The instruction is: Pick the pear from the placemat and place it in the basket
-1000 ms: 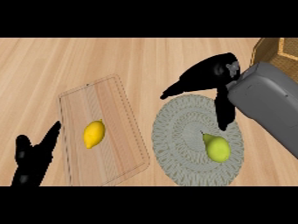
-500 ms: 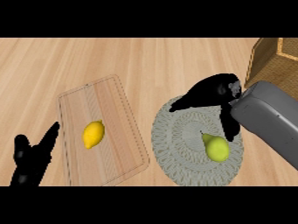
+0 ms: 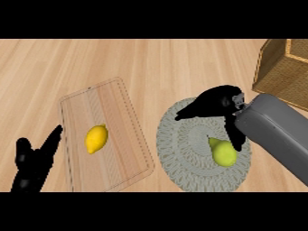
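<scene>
The pear (image 3: 224, 153) sits on the round grey woven placemat (image 3: 183, 149), over toward the mat's right side, stem end pointing up and to the left, green-yellow and lying free on the weave. Right above it hangs the right hand (image 3: 216, 101), black, at the end of the grey forearm (image 3: 286, 135) that comes in from the lower right; its fingers (image 3: 189, 113) reach out to the left over the mat while the thumb (image 3: 235, 137) drops straight down beside the upper right of the pear's round body, the hand spread wide and holding nothing. Whether the thumb actually touches the pear cannot be told from here. Up in the top right corner stands the wicker basket (image 3: 283, 76), well apart from the mat, its open top partly cut off by the edge. Left of the mat lies a wooden cutting board (image 3: 126, 135), slightly turned, with a yellow lemon (image 3: 96, 138) lying on it. Further left, at the lower edge, the left hand (image 3: 33, 162) rests over the light wooden desk (image 3: 116, 58), fingers straight and pointing up, empty.
</scene>
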Controlling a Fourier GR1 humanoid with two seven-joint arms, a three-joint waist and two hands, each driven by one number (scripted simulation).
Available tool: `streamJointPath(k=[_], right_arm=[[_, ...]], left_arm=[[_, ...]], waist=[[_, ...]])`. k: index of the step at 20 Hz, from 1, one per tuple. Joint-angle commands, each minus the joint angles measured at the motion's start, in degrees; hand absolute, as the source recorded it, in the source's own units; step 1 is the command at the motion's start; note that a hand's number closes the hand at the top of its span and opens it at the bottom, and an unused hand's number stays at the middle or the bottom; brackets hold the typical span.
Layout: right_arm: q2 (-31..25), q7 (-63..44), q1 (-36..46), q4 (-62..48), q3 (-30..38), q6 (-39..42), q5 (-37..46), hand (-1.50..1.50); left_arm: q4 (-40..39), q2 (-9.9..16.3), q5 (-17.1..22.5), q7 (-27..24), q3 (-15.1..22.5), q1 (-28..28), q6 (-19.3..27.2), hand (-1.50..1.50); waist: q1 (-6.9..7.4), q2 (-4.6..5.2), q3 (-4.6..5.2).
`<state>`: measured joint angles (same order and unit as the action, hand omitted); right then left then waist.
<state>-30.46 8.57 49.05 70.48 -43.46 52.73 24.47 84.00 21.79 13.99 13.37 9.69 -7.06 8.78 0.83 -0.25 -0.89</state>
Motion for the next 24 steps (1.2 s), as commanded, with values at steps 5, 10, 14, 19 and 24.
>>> streamJointPath(k=[5,10,14,19,24], right_arm=[[1.7,6.4,-4.4,-2.5,-1.8,-2.9,5.2,-1.5],[1.5,6.5,-4.4,-1.5,-3.6,-2.3,8.6,-1.5],[2.2,6.9,-5.3,-4.4,-6.9,-3.6,11.6,-1.5],[0.1,11.3,-4.0,-6.4,-5.6,-3.4,13.1,-1.5],[3.8,10.4,-8.4,-7.1,-7.0,-8.3,16.3,-1.5]], left_arm=[[-3.7,-2.0,-0.5,1.2,0.0,0.9,-1.4,0.0],[-4.7,-1.8,-0.8,0.4,-1.5,0.0,-2.1,0.0],[-4.9,-3.6,-1.6,-0.4,-0.2,-0.1,-2.0,0.0],[-5.3,-3.9,-2.7,-2.5,-1.2,-0.8,-2.4,0.0],[-3.7,-4.1,-3.0,1.2,-2.0,1.9,-2.2,0.0]], waist=[[-0.46,0.43,0.88],[-0.64,0.32,0.91],[-0.54,0.44,0.91],[-0.35,0.43,0.91],[-0.53,0.4,0.89]])
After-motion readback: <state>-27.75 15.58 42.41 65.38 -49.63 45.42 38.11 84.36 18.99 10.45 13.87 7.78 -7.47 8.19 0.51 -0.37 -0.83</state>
